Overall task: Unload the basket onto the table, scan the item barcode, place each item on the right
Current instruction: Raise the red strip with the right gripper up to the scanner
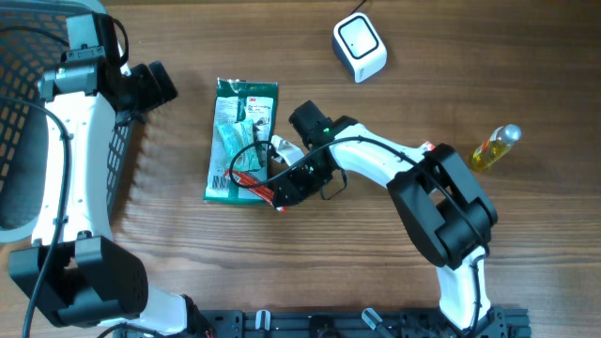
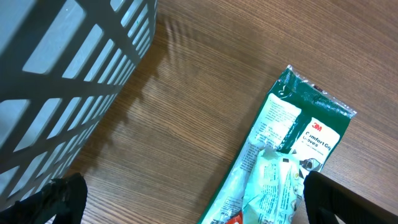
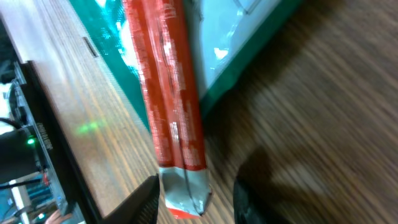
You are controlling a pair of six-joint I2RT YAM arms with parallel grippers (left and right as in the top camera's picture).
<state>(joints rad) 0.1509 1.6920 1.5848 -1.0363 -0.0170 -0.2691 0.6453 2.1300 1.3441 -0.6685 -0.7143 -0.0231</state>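
Now the right gripper (image 3: 196,202) stands at the end of a long red pack (image 3: 165,81), which I take to be the item to scan. Its fingers are partly spread, one on each side of the silver sealed end. One finger seems to touch the end and a gap shows beside the other, so the claw is not pinching yet.

The red pack lies across the near edge of a green package (image 1: 242,131), a little toward 9 o'clock from the middle of the table (image 1: 329,272). The white scanner (image 1: 360,47) sits well apart, at about 1 o'clock from the claw. The left gripper (image 2: 205,199) hangs wide spread and empty beside the basket (image 1: 23,113), at about 10 o'clock from the green package.

To do this step well, I judge that the claw should reach a little more along the pack before it closes. The sealed end looks thin and smooth, so the pack may slide out or swing. The fingers should take the red pack alone and not catch the film of the green package beneath it. A straight lift first, and only then the travel toward 1 o'clock, seems safest. I cannot tell where the barcode is printed, so the pack may need turning in front of the scanner.
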